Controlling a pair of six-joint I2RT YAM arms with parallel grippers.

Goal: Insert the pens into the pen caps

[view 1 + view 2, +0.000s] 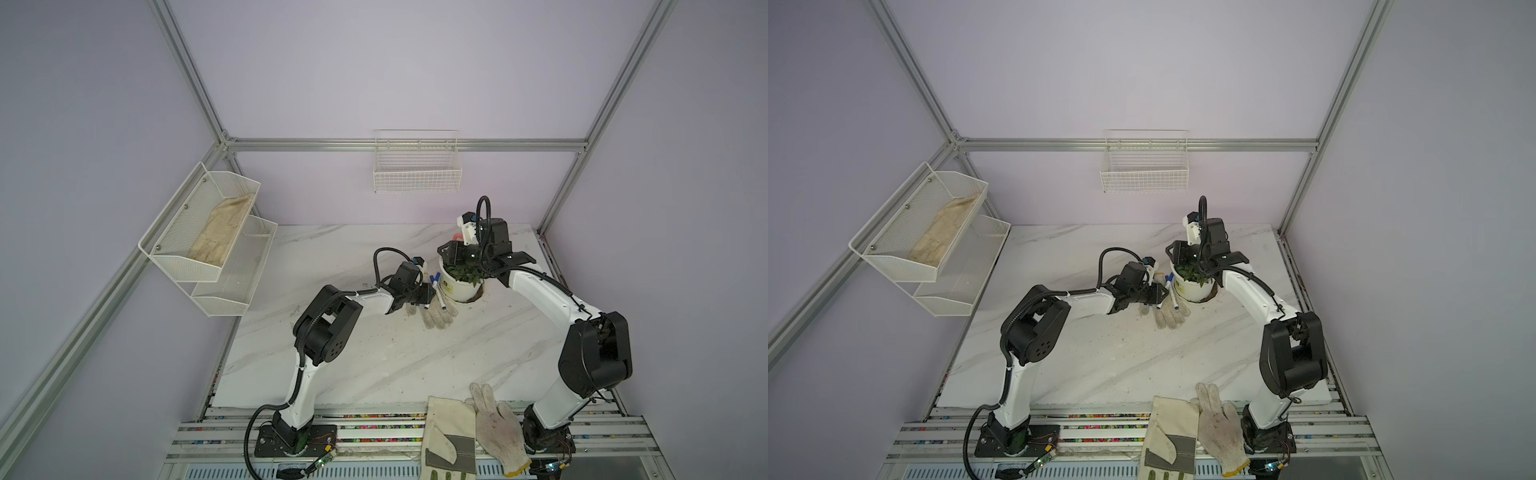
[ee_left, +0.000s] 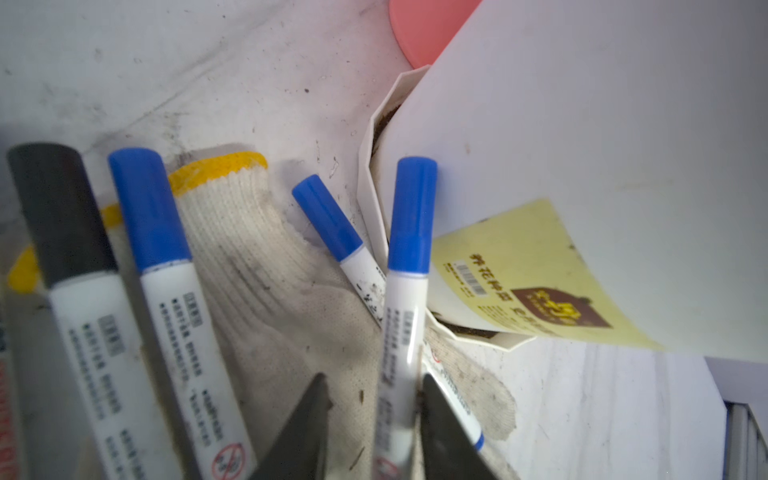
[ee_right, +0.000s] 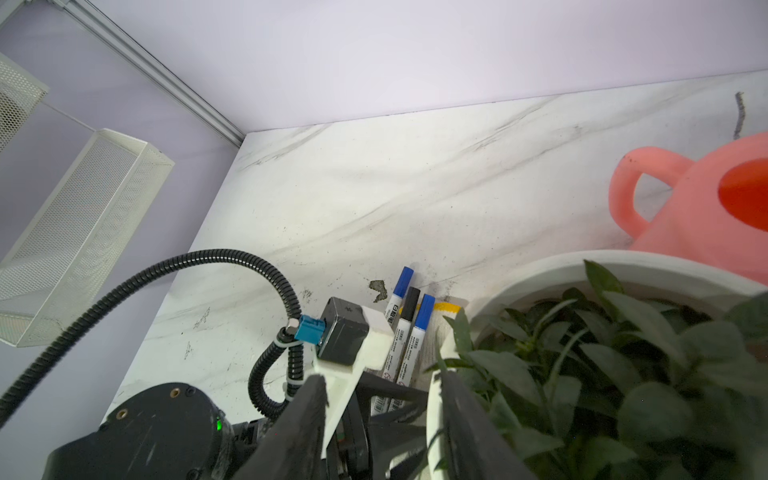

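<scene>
While the left gripper (image 2: 374, 386) sits low over the glove (image 2: 257, 257) beside the pot (image 2: 540, 124), its jaws stand partly apart with one pen (image 2: 401, 316) between them. That pen lies against one finger (image 2: 449, 436) and a clear gap separates it from the other, so it is not clamped. Its blue cap (image 2: 412, 216) is on and points along the pot wall.

Four more pens are in view, those whose cap ends show all capped. A black-capped one (image 2: 83, 332) and a blue-capped one (image 2: 187, 332) lie side by side near the glove's yellow cuff. A third (image 2: 361, 274) lies across the glove toward the pot's base. A fourth (image 2: 461, 411) lies on the other side of the black-capped one.

The right gripper (image 3: 381, 376) hangs over the pot's rim (image 3: 432, 399), jaws about half apart and holding nothing. The rim passes between them, just beside one finger. Whether it touches I cannot tell. The plant (image 3: 582, 374) fills the pot beside it.
</scene>
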